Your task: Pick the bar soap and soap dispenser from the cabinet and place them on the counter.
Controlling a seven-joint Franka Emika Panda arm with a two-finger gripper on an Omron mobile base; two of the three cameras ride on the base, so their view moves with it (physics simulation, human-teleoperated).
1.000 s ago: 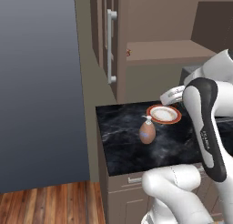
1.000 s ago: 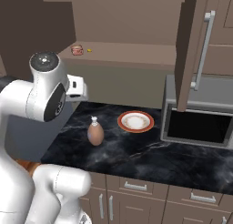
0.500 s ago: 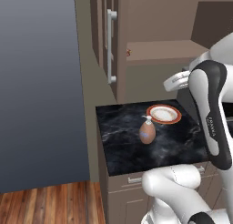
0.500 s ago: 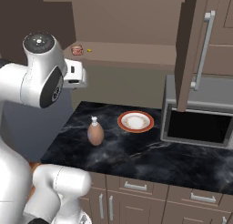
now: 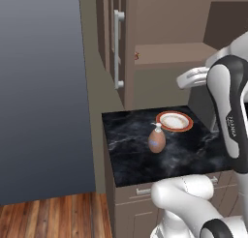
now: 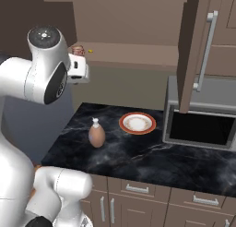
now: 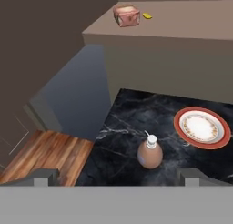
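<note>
My gripper hangs released — nothing between its tips. Below, the soap dispenser stands upright on the counter — beside a plate.

A round plate with a red-orange rim and pale centre lies flat on the dark slab, just left of a grey microwave with a dark door. On the shelf above sits 1 small reddish box. A wooden floor shows below, under a blue-grey wall.

brown soap dispenser, black veined counter
</note>
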